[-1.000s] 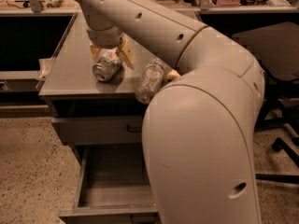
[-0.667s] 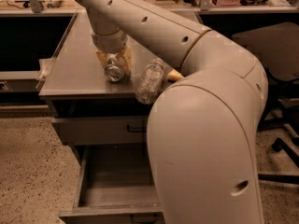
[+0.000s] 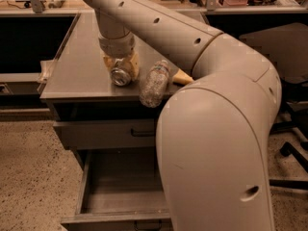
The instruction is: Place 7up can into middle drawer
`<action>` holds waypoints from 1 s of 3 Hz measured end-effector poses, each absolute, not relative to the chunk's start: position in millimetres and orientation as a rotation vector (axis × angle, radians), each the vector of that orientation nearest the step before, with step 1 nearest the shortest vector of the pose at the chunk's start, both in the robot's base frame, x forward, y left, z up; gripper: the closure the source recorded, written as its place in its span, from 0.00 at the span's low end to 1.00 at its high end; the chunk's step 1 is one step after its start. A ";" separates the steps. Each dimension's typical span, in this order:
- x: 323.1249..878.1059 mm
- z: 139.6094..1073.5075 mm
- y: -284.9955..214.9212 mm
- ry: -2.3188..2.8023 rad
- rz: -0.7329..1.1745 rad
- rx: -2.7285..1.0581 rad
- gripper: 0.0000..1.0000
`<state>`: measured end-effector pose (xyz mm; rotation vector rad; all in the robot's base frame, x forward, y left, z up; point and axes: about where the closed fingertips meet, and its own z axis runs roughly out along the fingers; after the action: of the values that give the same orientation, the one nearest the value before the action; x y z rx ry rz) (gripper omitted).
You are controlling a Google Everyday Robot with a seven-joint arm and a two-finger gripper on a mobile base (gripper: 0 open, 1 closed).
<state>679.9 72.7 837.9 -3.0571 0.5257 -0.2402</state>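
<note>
Since the earlier frames the tool point(image 3: 121, 67) has come down and closed around the can point(image 3: 121, 76), which has shifted slightly closer to the bottle. Left to right: grey table point(image 3: 77, 73), its top bearing the items; tool at the end of the arm point(image 3: 192, 47), reaching down from above and clenched around the can, yellowish fingers point(image 3: 134, 64) on either side; can lying on its side with a silver end facing the camera, at or just above the table surface, which of the two cannot be told; crinkled clear bottle point(image 3: 154, 84) on its side just right of the can, overhanging the front edge; a yellowish object point(image 3: 182, 77) to the right of the bottle, partly hidden by the arm. Below: upper drawer front point(image 3: 106, 133) closed; middle drawer point(image 3: 120, 186) pulled open, nothing visible in the part that shows. Status: drawer opened and can grasped; still to do, as judged, are lifting clear of the edge, lowering into the drawer, and releasing.
</note>
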 end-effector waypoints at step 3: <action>543.4 889.0 131.6 -0.316 0.102 -2.775 1.00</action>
<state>543.4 131.6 889.0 -2.7753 -0.3158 0.1019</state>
